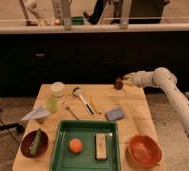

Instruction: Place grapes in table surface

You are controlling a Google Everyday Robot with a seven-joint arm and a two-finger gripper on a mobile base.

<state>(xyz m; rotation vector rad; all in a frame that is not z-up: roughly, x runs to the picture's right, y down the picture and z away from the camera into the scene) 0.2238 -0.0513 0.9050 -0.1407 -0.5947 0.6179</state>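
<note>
A small dark reddish-brown bunch of grapes (pixel 119 83) hangs in my gripper (pixel 123 81), which is shut on it, at the far right part of the table surface (pixel 130 110). The bunch hangs just above the pale wooden planks near the table's back edge. My white arm (pixel 175 97) reaches in from the right side of the camera view.
On the table lie a blue-grey sponge (pixel 115 114), a ladle (pixel 82 97), a fork (pixel 69 109), a white cup (pixel 57 89) and a folded napkin (pixel 35 114). A green tray (pixel 87 129) holds an orange fruit (pixel 76 145) and a bar (pixel 102 146). An orange bowl (pixel 144 150) sits front right, a dark bowl (pixel 34 144) front left.
</note>
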